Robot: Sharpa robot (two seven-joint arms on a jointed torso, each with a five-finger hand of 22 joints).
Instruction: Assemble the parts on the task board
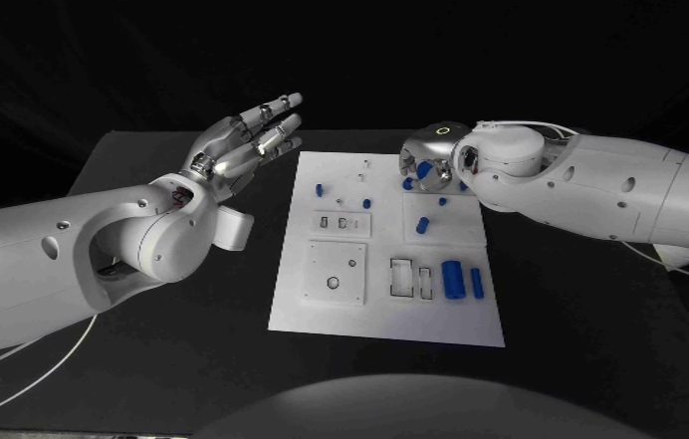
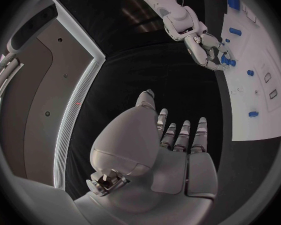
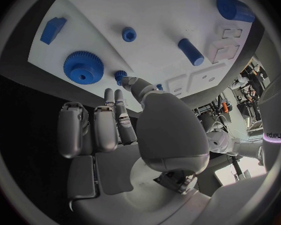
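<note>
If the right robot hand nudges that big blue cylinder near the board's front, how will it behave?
The big blue cylinder lies on its side on the task board, so it would probably roll sideways. It looks like smooth, rigid plastic: likely light, possibly slippery. The right robot hand is at the board's far end.

Parts [image 1: 454,279] on task board [image 1: 331,320] — mid-table

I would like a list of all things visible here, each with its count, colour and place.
table: one, black, under everything.
task board: one, white, middle of the table.
large gear: one, blue, on the board near the right hand.
other parts: several, blue, scattered over the board; exact count unclear.
left hand: one, silver, raised beside the board's left edge, fingers straight, holding nothing.
right hand: one, silver, over the board's far right corner; whether it grips a part is unclear.
</note>
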